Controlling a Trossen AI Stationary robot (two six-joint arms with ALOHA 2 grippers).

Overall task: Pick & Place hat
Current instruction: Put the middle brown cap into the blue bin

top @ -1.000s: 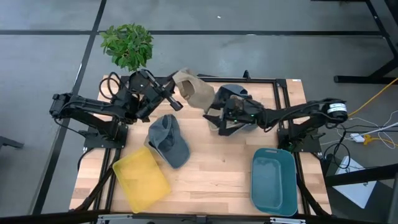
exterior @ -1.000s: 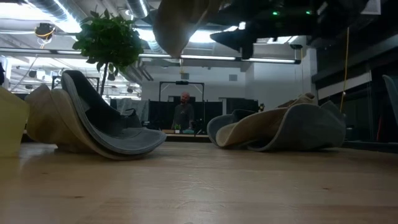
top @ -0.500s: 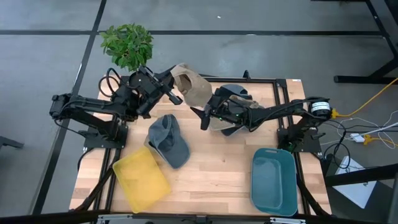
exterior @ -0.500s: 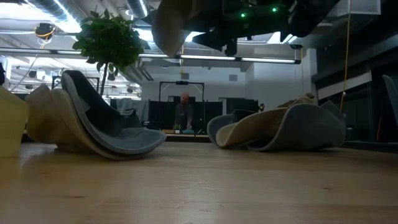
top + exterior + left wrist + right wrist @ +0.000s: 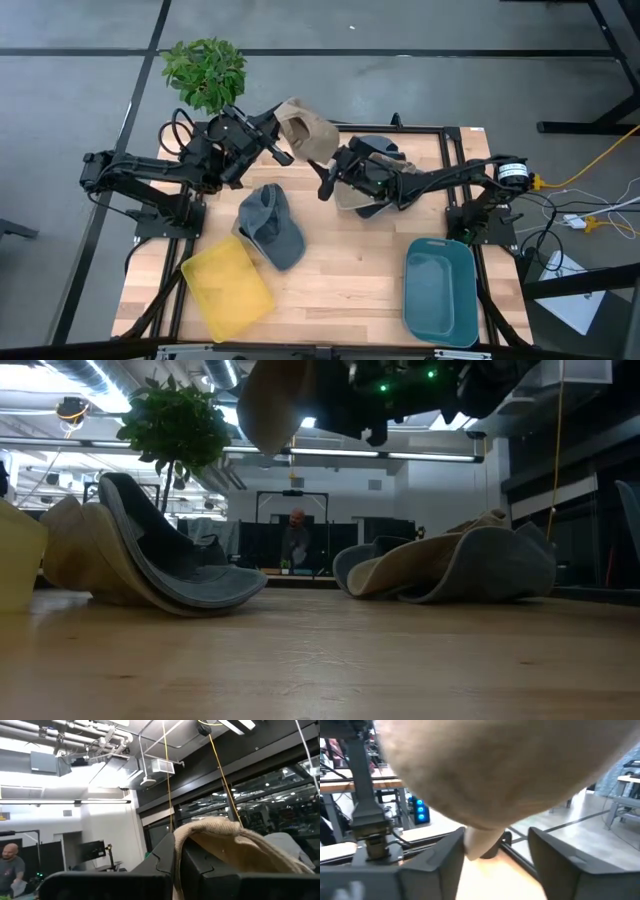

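Observation:
A tan hat (image 5: 308, 133) hangs in the air over the table's far edge, held by my left gripper (image 5: 284, 151), which is shut on it. In the low view the tan hat (image 5: 272, 400) shows at the top. My right gripper (image 5: 327, 181) is open just right of and below the hat. In the right wrist view its fingers (image 5: 445, 865) stand on either side of the hat's lowest lobe (image 5: 481, 842). A grey hat (image 5: 271, 226) rests on its brim at the table's middle. A grey-and-tan hat (image 5: 378, 180) lies under my right arm. My left gripper (image 5: 176, 865) pinches the tan hat's brim edge (image 5: 181, 840) between its two fingers, coming from the table's left. The hat is lifted clear of the table and bulges out beyond the fingers. My right gripper: whether a finger touches the hat's lobe, I cannot tell.
A yellow bin (image 5: 226, 288) sits at the near left and a teal bin (image 5: 440, 290) at the near right. A potted plant (image 5: 205, 72) stands beyond the far left corner. Bare wood (image 5: 350, 270) lies between the bins. A person (image 5: 296, 540) stands far behind the table.
My right gripper has moved toward the table's left, up to the tan hat. My left gripper has carried the tan hat a little toward the far edge, still shut on it.

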